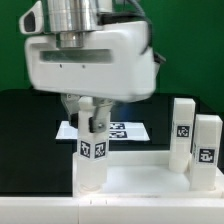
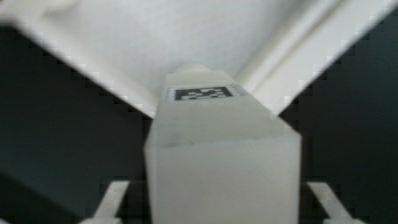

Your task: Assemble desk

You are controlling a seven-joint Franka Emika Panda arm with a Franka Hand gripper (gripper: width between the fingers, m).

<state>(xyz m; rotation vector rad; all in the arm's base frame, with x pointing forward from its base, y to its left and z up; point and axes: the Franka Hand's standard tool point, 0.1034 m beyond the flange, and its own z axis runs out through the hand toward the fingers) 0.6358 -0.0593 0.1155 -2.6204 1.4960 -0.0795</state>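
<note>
The white desk top (image 1: 150, 185) lies flat at the front of the exterior view. One short square white leg (image 1: 91, 160) with a black-and-white tag stands upright at its left corner. My gripper (image 1: 90, 124) hangs straight over that leg, its fingers down around the upper part. In the wrist view the leg (image 2: 214, 140) fills the middle, tag on its far end, with the desk top (image 2: 169, 40) beyond it. My gripper (image 2: 217, 205) straddles the leg. Both fingertips (image 2: 118, 200) press against its sides with a dark pad on each side, so it is holding the leg.
Two more tagged white legs (image 1: 183, 130) (image 1: 207, 150) stand upright at the exterior view's right by the desk top's far edge. The marker board (image 1: 122, 129) lies on the black table behind the gripper. A green wall is at the back.
</note>
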